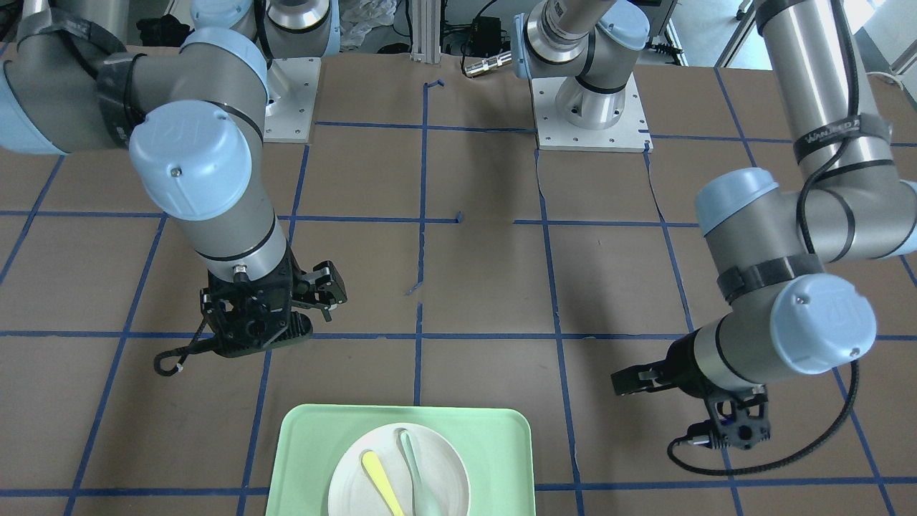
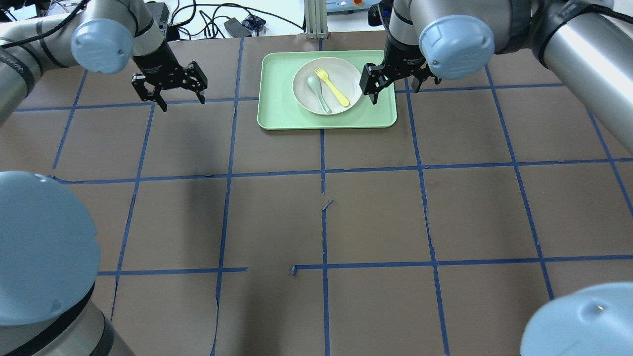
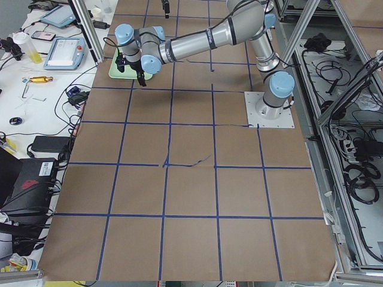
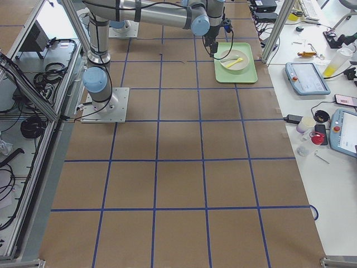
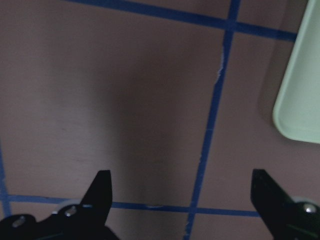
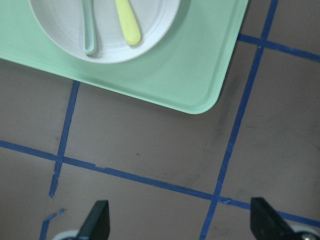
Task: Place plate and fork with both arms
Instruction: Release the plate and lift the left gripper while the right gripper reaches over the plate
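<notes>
**Fork and spoon on the plate, plate on the tray, both claws wide and empty**

Off-white plate (image 2: pixel 352 74) in the middle of the light-green tray (image 2: pixel 277 111), on the side of the table (image 2: pixel 316 217) farthest from the robot. On the plate, side by side and just apart, the yellow fork (image 2: pixel 332 87) and a pale spoon (image 2: pixel 316 91).

Overhead: shows the fork whole, tines pointing away from the robot. Front-facing: cuts off the plate's lower rim and the fork's tined end. Right wrist: catches only the two handle ends, part of the plate and one tray corner. Left wrist: only a sliver of tray edge beside bare table.

Near the tray's right side, the right gripper (image 2: pixel 393 94): spread wide, gripping nothing, touching neither tray nor plate. Well left of the tray, over bare table, the left gripper (image 2: pixel 182 103): equally wide, equally empty.
</notes>
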Motion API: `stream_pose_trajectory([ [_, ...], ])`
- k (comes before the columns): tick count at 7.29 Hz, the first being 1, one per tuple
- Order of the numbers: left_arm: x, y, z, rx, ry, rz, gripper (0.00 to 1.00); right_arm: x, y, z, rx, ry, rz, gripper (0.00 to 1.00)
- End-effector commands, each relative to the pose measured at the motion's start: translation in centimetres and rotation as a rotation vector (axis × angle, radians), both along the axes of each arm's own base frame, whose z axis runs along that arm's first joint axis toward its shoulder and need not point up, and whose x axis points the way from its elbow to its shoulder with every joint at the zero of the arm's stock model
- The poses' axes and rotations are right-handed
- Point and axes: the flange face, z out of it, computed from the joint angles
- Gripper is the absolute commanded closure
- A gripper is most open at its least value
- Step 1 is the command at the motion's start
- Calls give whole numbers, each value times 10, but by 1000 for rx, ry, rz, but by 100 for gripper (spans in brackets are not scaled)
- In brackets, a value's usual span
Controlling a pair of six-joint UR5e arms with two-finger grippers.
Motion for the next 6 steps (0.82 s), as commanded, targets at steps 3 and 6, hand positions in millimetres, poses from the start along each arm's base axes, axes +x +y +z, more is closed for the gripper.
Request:
stream_pose_trajectory([
  [3, 27, 34, -4, 42, -36, -12, 0, 53, -71, -71, -27, -41, 114, 0],
  [6, 28, 34, -14, 2, -44, -11, 0, 61, -90, -113, -64, -75, 170, 0],
])
